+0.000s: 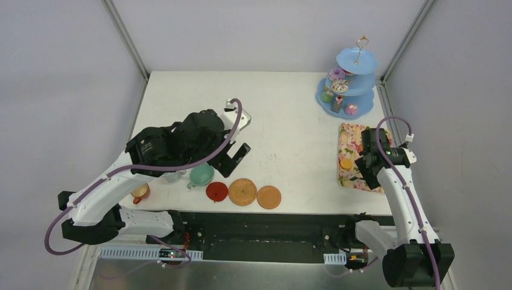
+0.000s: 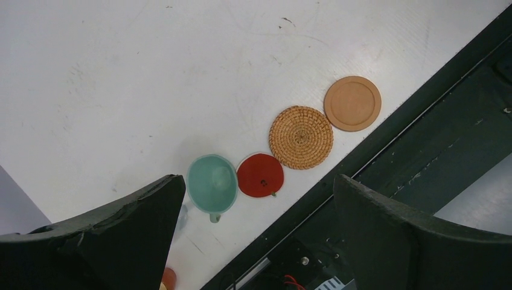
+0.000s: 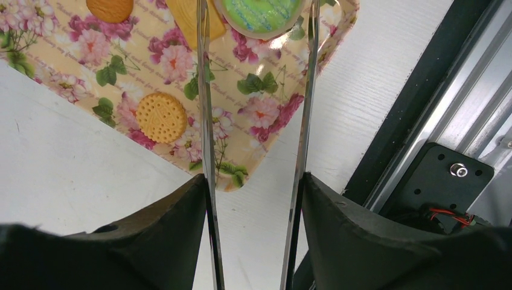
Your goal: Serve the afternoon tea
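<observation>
Small mint-green cup (image 2: 211, 184), lower centre in the left wrist view beside a round red coaster (image 2: 260, 175): likely light, rigid, chippable; pinch its rim. Left gripper (image 2: 256, 184) hangs wide apart above; right gripper (image 3: 255, 180) clamps long metal tongs (image 3: 204, 121) over the floral tray (image 3: 265, 115).

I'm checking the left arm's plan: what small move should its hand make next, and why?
Probably lower the open left hand onto the mint cup and grip it: the hand hovers near it, and the cup stands on the table beside the red coaster, not on it.
</observation>
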Motion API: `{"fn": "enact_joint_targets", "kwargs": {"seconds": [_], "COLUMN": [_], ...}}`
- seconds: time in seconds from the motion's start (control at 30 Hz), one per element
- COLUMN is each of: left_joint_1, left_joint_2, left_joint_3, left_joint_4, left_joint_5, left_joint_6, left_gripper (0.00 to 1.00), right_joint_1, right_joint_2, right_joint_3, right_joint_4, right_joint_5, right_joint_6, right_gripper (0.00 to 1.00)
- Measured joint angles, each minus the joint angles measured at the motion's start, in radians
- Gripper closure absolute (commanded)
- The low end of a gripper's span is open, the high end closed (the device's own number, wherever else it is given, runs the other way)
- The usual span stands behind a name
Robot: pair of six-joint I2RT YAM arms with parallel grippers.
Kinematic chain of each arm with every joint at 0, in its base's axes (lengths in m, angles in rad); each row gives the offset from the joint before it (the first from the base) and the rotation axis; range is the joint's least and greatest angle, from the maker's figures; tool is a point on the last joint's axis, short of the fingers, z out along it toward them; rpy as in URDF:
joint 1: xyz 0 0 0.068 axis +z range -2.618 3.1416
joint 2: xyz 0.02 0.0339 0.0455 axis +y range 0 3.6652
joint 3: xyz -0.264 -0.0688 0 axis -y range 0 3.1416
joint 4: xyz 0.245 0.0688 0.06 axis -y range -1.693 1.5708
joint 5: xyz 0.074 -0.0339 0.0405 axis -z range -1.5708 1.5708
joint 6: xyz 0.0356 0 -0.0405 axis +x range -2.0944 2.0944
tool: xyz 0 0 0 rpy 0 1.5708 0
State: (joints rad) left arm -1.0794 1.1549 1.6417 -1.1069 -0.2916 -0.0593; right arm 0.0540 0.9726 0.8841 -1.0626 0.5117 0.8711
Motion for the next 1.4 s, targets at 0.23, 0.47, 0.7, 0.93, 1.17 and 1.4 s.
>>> {"fn": "enact_joint_targets", "kwargs": {"seconds": [0.23,0.47,0.7,0.93,1.17,1.4], "left_joint_1": [-0.001,-0.002,-0.002,-0.002,-0.002,-0.002], "left_joint_2": [0.066,0.092,0.091,0.085,0.054,0.039], "left_joint_3": [0.089,0.14,0.142,0.142,0.118,0.106], "left_joint_4": [-0.025,-0.056,-0.059,-0.056,-0.049,-0.033], "left_joint_5": [0.0,-0.002,-0.009,-0.023,-0.039,-0.06], "left_joint_6": [-0.005,-0.015,-0.03,-0.031,-0.032,-0.03], "left_gripper": [0.0,0.0,0.0,0.0,0.0,0.0], "right_joint_1": [-0.017,-0.027,-0.031,-0.031,-0.032,-0.032], "right_joint_2": [0.036,0.027,0.013,-0.054,-0.042,0.285], "right_joint_3": [-0.004,-0.028,-0.008,0.1,0.294,0.649], "right_joint_4": [0.03,0.038,0.013,-0.018,0.025,0.117], "right_joint_5": [-0.001,-0.009,-0.036,-0.089,-0.222,-0.341], "right_joint_6": [-0.005,-0.024,-0.053,-0.13,-0.298,-0.487], "right_gripper": [0.42,0.54,0.7,0.71,0.71,0.71]}}
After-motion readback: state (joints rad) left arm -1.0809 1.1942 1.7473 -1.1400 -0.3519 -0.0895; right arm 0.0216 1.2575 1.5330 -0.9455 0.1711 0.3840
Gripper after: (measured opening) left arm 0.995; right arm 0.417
